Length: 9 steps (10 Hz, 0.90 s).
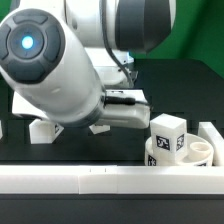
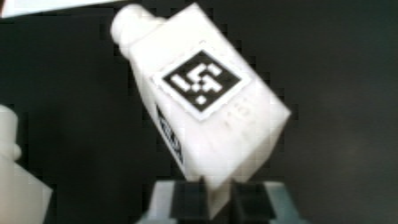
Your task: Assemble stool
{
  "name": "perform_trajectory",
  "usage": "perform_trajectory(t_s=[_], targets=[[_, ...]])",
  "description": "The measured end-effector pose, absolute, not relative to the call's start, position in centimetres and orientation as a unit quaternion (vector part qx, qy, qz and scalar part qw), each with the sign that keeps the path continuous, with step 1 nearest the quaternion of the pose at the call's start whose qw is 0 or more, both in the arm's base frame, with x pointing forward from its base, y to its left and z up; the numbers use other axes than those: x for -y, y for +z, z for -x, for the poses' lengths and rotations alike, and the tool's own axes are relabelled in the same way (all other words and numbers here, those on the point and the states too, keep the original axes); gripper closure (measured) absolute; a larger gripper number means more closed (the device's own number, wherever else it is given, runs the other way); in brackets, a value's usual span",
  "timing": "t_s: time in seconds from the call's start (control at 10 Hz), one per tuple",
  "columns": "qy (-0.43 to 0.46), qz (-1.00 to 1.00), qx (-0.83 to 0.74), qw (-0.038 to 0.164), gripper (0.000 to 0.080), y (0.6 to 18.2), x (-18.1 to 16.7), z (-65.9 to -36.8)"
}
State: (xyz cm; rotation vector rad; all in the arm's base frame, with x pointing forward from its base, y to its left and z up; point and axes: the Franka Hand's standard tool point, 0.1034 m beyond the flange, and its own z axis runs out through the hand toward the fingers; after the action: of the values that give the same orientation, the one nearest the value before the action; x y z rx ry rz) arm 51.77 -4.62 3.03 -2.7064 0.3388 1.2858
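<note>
In the wrist view my gripper (image 2: 222,203) is nearly shut and empty, over a white blocky stool leg (image 2: 210,95). The leg carries a square black-and-white marker tag and lies tilted beyond the fingers (image 2: 180,203) on a dark surface. In the exterior view the round white seat (image 1: 195,156) lies at the right. Another tagged white leg (image 1: 168,133) stands upright on it. The big arm (image 1: 55,65) fills the left and middle of the exterior view and hides my fingers and part of that leg there.
A long white rail (image 1: 90,178) runs along the front, with a separate raised piece behind it at the exterior view's right, beside the seat. Small white pieces (image 1: 40,128) lie under the arm. A white shape (image 2: 11,150) shows at the wrist view's edge.
</note>
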Motion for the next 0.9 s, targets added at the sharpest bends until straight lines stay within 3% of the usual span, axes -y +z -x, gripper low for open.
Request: perform_trajectory(t_s=[0.3, 0.4, 0.9], targets=[[0.399, 0.909, -0.101, 0.068, 0.0795, 8.6, 3.0, -53.8], [0.381, 0.917, -0.098, 0.068, 0.0798, 9.6, 3.0, -54.4], [0.318, 0.941, -0.096, 0.066, 0.0798, 9.4, 3.1, -55.2]])
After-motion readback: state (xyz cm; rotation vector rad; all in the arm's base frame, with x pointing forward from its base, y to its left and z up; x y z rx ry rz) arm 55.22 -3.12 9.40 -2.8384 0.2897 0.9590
